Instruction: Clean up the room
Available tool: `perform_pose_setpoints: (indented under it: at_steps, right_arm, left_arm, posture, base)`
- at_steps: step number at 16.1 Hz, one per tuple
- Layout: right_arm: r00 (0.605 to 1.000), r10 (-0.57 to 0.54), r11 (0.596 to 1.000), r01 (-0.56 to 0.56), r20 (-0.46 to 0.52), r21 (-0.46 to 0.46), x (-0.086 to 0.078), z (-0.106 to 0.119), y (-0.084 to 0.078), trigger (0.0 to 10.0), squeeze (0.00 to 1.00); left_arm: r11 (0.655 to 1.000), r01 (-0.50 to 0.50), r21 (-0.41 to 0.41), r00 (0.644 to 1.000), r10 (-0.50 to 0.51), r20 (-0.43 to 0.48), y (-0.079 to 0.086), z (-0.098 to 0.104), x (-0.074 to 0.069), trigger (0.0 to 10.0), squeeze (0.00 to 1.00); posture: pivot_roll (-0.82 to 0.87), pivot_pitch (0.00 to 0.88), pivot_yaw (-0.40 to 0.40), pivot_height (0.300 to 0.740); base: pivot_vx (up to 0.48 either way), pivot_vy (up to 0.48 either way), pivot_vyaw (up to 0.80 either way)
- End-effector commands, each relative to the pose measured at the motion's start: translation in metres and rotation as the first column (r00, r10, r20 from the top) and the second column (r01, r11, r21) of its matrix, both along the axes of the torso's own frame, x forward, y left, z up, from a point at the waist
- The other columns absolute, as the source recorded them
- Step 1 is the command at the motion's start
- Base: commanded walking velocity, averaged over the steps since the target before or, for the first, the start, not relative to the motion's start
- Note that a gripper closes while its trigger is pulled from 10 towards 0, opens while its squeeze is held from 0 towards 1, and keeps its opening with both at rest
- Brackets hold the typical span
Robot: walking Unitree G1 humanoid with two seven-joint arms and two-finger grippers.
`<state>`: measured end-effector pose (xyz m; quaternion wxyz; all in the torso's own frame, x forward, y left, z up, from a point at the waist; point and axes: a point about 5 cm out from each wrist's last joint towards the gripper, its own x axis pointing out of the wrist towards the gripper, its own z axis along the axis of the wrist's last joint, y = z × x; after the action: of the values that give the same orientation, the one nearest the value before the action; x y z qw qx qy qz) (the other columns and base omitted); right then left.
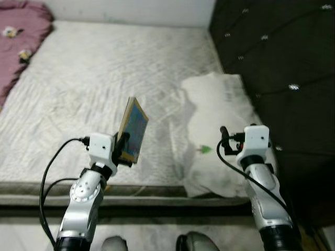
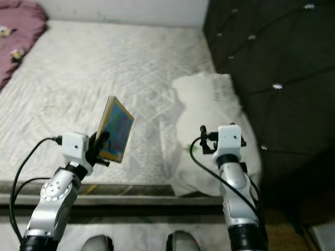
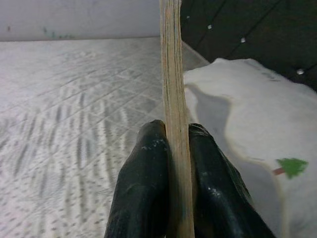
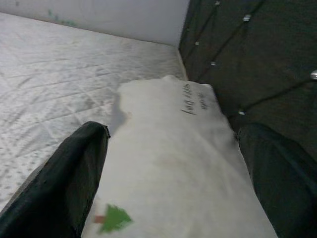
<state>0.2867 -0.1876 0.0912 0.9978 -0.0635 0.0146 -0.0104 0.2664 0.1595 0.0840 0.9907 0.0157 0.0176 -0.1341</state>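
**Book held over the bed edge, pillow under the right arm**

Left tool (image 1: 124,146) is raised above the near edge of the bed (image 1: 94,78), fingers pressed tight on the lower end of a thin book (image 1: 133,130). Left wrist view: the two black fingers (image 3: 141,193) touch the book's edge from both sides, no gap. The book stands nearly upright out of the grip, tilted a little, cover facing the robot's right. It is clear of the mattress, held in the air.

Right tool (image 4: 168,198) hovers over the near end of a white pillow (image 1: 220,120). Fingers spread wide, nothing between them; the right wrist view looks down along the pillow through the gap. The fingertips do not touch the pillow.

Surroundings:
- Pillow lies on the right side of the bed, lengthwise against a dark tufted headboard (image 1: 277,63) with shiny buttons. Small green tree print (image 1: 204,149) near its close end; a line of dark lettering farther up, too small to read.
- Mattress cover is white, quilted, rumpled in the middle.
- Pink blanket (image 1: 21,36) with pale flower shapes bunched at the far left corner of the bed, well apart from both tools.
- Pale wall (image 1: 131,10) behind the bed.
- Black cables loop from both wrists down the silver arms.

Book details: yellowish border, blue cover with reddish markings, too blurred to make out. Seen edge-on it is thin, tan, with fine layered lines along the page block.

Between book and pillow lies bare mattress.
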Motion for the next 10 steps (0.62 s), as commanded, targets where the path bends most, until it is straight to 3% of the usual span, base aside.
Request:
perform_pose_setpoints:
  at_steps: [1,7,10]
  right_arm:
    - [1.000,0.004,1.000,-0.004,0.003,0.004,0.0002,0.0006,0.0006,10.0,0.00]
    - [1.000,0.006,1.000,-0.006,0.003,0.002,0.0007,0.0008,0.0011,10.0,0.00]
    - [1.000,0.005,1.000,-0.005,0.002,0.001,0.0005,0.0007,0.0008,10.0,0.00]
  left_arm:
    - [1.000,-0.004,0.003,0.999,0.004,0.052,0.0060,0.0104,0.0015,10.0,0.00]
    - [1.000,0.016,-0.008,0.998,-0.016,0.059,0.0043,0.0118,0.0011,10.0,0.00]
    - [1.000,0.023,-0.010,0.998,-0.022,0.062,0.0035,0.0123,0.0013,10.0,0.00]
  posture:
    - [-0.02,0.097,-0.065,0.740]
    - [-0.02,0.099,-0.066,0.740]
    - [-0.02,0.099,-0.066,0.740]
  base:
    - [0.000,0.000,0.00]
    - [0.000,0.000,0.00]
    - [0.276,0.000,0.00]
